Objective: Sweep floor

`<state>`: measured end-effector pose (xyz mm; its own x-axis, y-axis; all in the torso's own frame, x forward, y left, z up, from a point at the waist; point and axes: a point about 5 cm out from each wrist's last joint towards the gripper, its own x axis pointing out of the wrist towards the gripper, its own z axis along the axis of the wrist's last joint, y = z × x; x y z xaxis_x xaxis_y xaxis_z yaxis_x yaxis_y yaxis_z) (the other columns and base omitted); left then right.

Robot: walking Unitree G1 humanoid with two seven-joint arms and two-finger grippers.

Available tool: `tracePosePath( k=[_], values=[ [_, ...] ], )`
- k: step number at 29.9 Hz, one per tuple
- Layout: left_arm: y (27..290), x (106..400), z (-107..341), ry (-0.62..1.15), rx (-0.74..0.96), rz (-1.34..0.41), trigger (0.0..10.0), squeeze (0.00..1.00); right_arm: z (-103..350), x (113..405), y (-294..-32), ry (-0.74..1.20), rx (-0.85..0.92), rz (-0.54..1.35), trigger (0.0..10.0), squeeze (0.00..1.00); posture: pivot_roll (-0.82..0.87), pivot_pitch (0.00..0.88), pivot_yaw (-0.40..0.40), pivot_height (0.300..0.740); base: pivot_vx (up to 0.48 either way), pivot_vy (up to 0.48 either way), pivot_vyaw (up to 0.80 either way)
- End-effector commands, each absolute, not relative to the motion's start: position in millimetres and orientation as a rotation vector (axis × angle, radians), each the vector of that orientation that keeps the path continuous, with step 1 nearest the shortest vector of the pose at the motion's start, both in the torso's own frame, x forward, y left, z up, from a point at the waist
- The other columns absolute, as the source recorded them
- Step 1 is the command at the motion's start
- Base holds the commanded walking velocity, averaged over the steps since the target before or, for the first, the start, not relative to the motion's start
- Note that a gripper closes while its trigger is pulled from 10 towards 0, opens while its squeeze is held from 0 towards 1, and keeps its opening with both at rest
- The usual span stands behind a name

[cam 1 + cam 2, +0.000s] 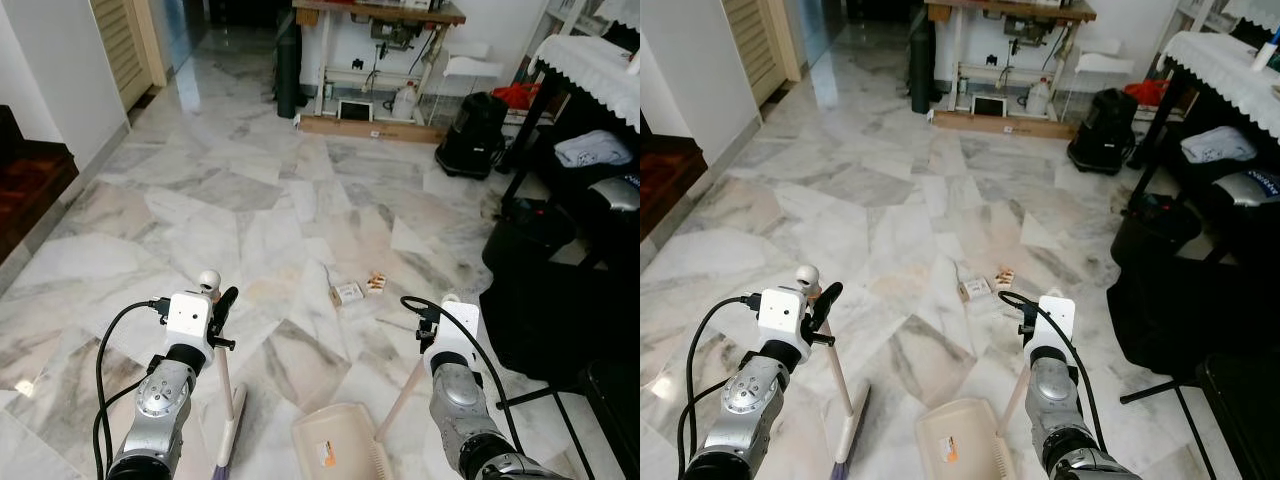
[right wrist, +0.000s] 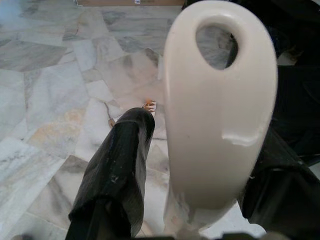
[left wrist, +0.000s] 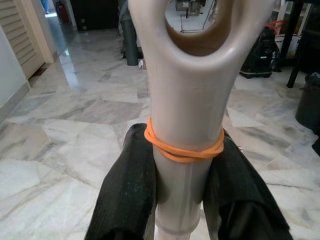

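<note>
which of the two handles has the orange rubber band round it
The broom handle, held by the left gripper. An orange band circles it just above the fingers. The dustpan handle in the right gripper has none.

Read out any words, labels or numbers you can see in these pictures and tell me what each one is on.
None can be read for certain.
Cream plastic dustpan: an orange and white sticker, print too small to read.
Small litter packets on the marble floor: printing blurred, unreadable.
Grey and blue bag at the right edge: white lettering, too blurred and cut off to read.
Long wooden box under the workbench: a white label, too small to read.
</note>
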<state>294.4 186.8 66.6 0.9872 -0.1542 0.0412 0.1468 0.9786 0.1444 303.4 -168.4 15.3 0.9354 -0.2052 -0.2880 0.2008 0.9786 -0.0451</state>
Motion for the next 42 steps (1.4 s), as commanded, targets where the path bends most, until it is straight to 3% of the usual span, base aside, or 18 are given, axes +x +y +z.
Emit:
tracePosePath(
  k=[1,42],
  values=[
    [184.0,298.5,73.3,-0.087,0.152,-0.16,10.0,0.0,15.0,303.5,-170.9,0.305,-0.019,-0.213,10.0,0.0,0.01,0.0,-0.096,0.74,0.0,0.0,0.0],
    [180.9,296.1,70.3,-0.084,0.167,-0.175,10.0,0.0,12.1,301.3,-169.4,0.319,-0.016,-0.2,10.0,0.0,0.01,0.0,-0.099,0.74,0.0,0.0,0.0]
  ],
)
